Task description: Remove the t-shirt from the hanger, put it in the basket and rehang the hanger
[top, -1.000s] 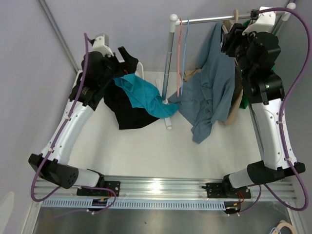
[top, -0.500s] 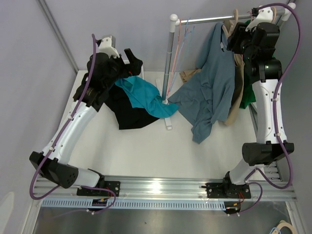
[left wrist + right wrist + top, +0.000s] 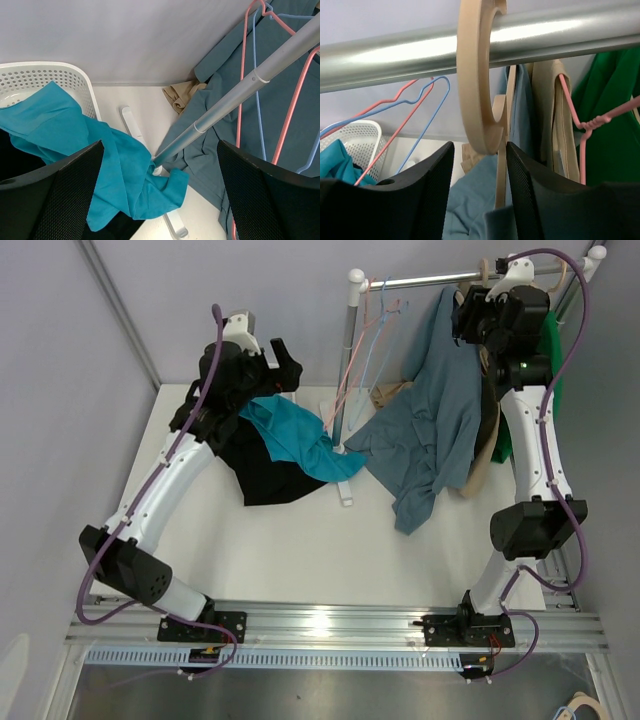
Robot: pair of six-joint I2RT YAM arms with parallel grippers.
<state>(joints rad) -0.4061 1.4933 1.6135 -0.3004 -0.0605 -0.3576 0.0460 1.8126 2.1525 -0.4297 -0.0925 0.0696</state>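
Note:
A slate-blue t-shirt [image 3: 430, 410] hangs from a beige wooden hanger [image 3: 483, 268] on the metal rail [image 3: 430, 282], and its lower part lies crumpled on the table. My right gripper [image 3: 468, 315] is up at the rail. In the right wrist view its open fingers stand on either side of the hanger's hook [image 3: 475, 75], just under the rail [image 3: 570, 32], with the t-shirt [image 3: 470, 200] below. My left gripper [image 3: 280, 365] is wide open and empty, above the teal cloth [image 3: 115, 165]. The left wrist view also shows the t-shirt [image 3: 280, 115].
A white basket [image 3: 285, 380] at the back left holds a teal cloth [image 3: 290, 435] and a black cloth [image 3: 255, 465]. Empty pink and blue wire hangers [image 3: 375, 320] hang by the upright pole [image 3: 347, 360]. Green [image 3: 550, 350] and beige [image 3: 485, 440] garments hang behind the t-shirt.
My right arm has moved down and brought its gripper to the hanger's hook at the rail. My left arm has shifted right. The empty wire hangers have swung.

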